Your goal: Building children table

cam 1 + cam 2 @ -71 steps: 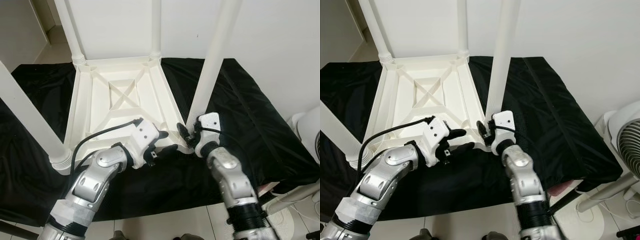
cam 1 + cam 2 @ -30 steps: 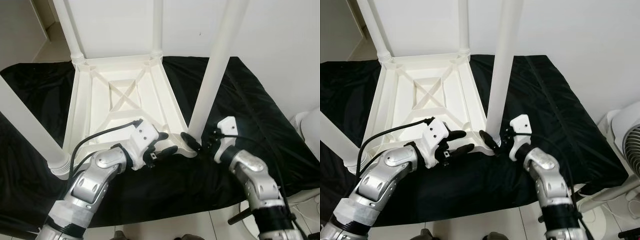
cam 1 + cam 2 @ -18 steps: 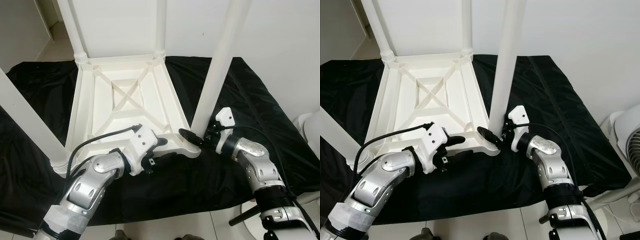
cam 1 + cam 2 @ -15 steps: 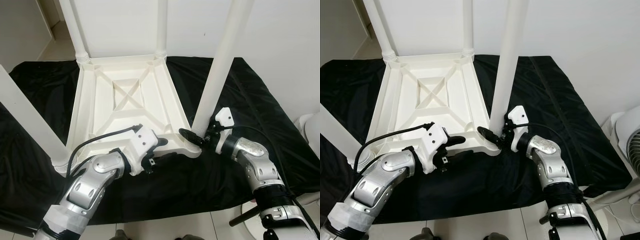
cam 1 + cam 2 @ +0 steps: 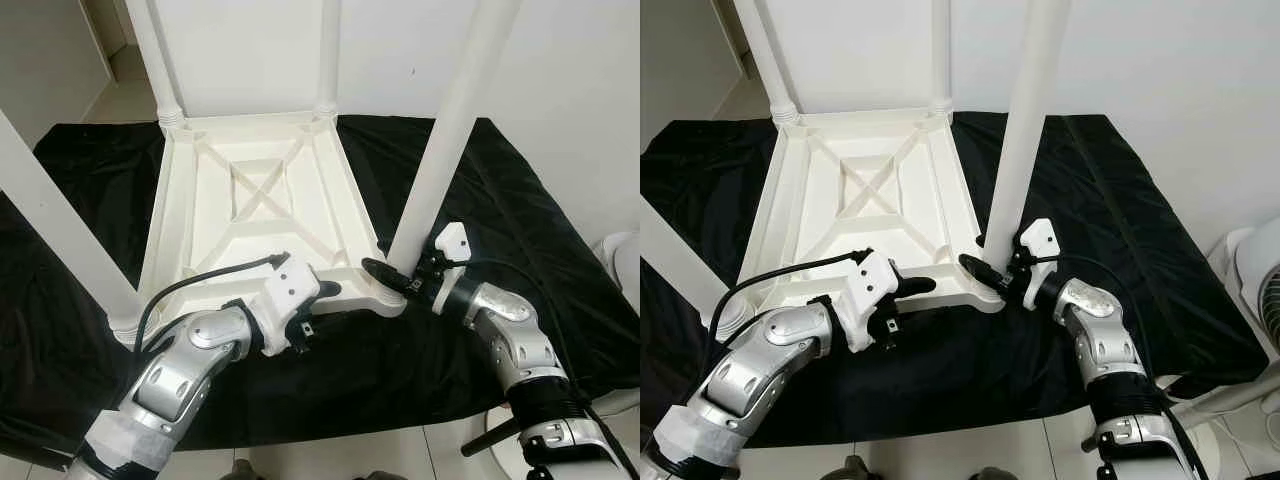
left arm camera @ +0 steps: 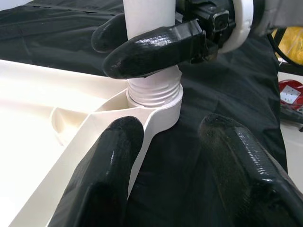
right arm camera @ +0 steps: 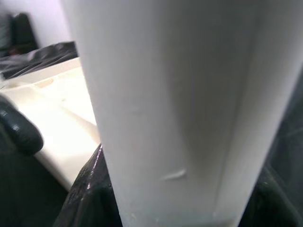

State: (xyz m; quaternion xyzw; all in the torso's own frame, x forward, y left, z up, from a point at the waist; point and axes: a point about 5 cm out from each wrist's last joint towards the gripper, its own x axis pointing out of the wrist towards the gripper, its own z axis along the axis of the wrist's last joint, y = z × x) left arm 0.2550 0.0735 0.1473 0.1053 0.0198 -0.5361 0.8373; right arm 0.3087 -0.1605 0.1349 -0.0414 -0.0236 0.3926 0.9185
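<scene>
Nearest to me, my left gripper sat at the near edge of the upturned white table top, which lay underside-up on a black cloth. Its fingers stood apart and straddled that rim just beside the near right corner socket; they held nothing that I could confirm.

At that socket, my right gripper reached in from the right. Its fingers were closed around the base of the near right table leg, just above the threaded collar seated in the socket. In the right wrist view the leg sat between the two black fingers. The leg stood upright.

The near left leg rose from its own corner socket, leaning towards the left edge of the head view. Farther back, two more legs stood upright at the far corners, against a white wall. A white fan stood at the far right.
</scene>
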